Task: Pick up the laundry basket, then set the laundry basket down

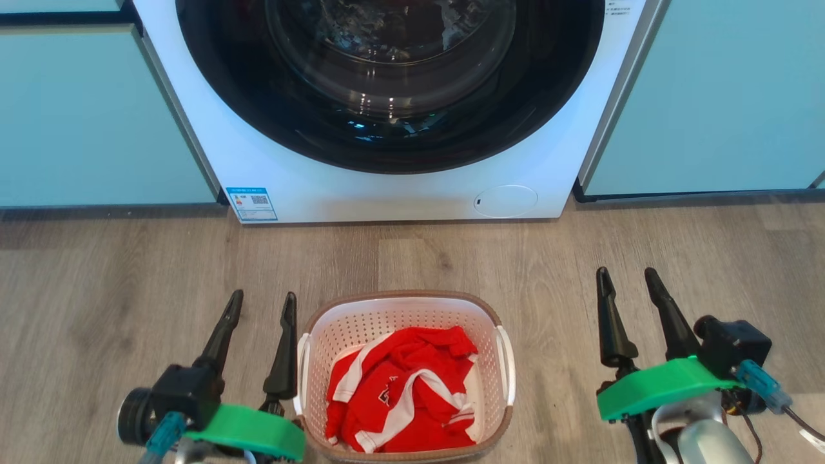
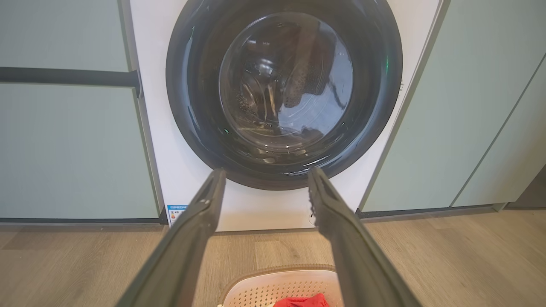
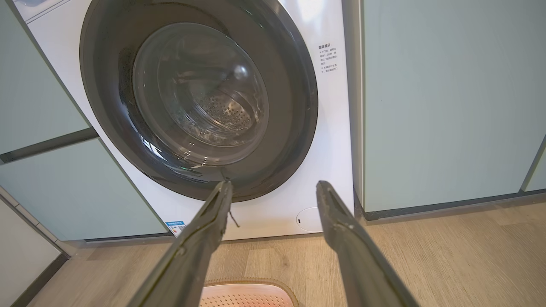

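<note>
The laundry basket (image 1: 406,309) stands on the wooden floor at the bottom centre of the head view, white and perforated with a brown rim and white side handles. A red and white garment (image 1: 399,393) lies bunched inside it. My left gripper (image 1: 264,299) hovers open just left of the basket, its inner finger close to the left handle. My right gripper (image 1: 628,276) is open too, a good gap to the right of the basket. The basket's far rim (image 2: 277,273) peeks between the left fingers, and a strip of it (image 3: 247,290) lies low between the right fingers.
A white front-loading washing machine (image 1: 387,187) with a dark round door stands straight ahead, close behind the basket. Pale blue-green cabinet panels (image 1: 84,116) flank it on both sides. Bare wooden floor (image 1: 129,258) stretches between the machine and the basket.
</note>
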Robot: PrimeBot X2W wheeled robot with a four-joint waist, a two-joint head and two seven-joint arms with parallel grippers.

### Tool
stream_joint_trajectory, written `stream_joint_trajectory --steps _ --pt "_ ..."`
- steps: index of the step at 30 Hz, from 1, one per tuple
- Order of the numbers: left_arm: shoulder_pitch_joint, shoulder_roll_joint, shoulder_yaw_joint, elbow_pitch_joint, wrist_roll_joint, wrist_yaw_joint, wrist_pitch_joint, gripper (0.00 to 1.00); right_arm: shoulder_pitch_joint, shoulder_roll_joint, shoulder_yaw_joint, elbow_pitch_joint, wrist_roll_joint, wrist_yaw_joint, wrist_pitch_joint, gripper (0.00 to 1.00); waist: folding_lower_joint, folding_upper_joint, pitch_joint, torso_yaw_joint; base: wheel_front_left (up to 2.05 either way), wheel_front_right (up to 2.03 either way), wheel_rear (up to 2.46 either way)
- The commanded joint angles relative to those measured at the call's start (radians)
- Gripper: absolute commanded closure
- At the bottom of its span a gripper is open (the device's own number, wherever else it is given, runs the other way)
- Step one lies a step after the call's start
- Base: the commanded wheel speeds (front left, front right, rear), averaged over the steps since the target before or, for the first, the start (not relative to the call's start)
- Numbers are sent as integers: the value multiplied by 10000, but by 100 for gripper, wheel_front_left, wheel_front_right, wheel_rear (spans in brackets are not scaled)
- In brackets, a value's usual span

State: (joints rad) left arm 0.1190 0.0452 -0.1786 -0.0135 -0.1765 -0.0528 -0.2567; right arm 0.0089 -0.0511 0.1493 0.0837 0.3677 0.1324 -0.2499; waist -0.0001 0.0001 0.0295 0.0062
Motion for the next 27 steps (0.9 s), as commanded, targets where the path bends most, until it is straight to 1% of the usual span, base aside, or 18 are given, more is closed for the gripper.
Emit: stream_joint_trajectory --steps 1,15,27 --pt "-301 51 347 -369 16 -38 -51 0 -250 9 195 -286 -95 -17 -118 0 1 -1 -1 -7 0 0 0" --pt "-281 51 314 -395 -94 -83 -51 0 -266 9 257 -217 -128 -17 -118 0 1 -1 19 -71 0 0 0" --pt "-285 51 343 -324 -316 2 -51 0 -262 9 331 -147 -114 -17 -118 0 1 -1 64 -121 0 0 0"
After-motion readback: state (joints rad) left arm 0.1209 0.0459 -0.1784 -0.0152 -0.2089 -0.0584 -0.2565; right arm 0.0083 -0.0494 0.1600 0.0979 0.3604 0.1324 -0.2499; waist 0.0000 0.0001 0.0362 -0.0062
